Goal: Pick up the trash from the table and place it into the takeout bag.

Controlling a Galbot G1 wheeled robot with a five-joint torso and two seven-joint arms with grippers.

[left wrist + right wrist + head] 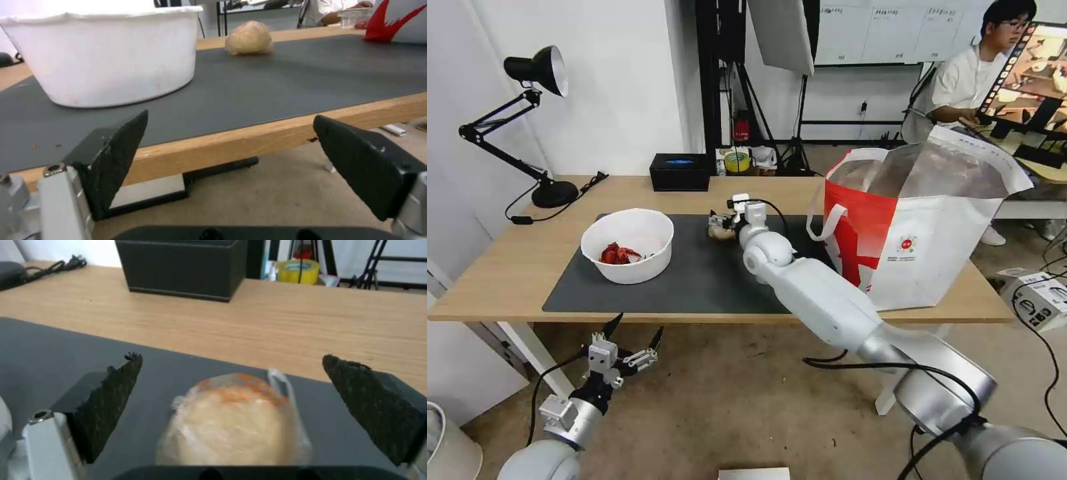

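Observation:
A beige ball point(236, 420) wrapped in clear film lies on the dark mat point(694, 280). My right gripper point(232, 359) is open, one finger on each side of the ball, neither touching it. In the head view that gripper point(724, 220) sits over the ball point(718, 233) at the mat's far edge. The white bowl point(627, 243) with red scraps stands on the mat's left part. The white-and-red takeout bag point(920, 227) stands open on the table's point(507, 280) right end. My left gripper point(634, 333) hangs open below the table's front edge, facing the bowl point(111, 56). A clear plastic tray point(353, 16) shows beside the bag.
A black box point(680, 172) sits at the table's back edge and a roll of yellow tape point(737, 161) behind the table. A black desk lamp point(540, 133) stands at the back left with its cord on the wood. The ball lies between bowl and bag.

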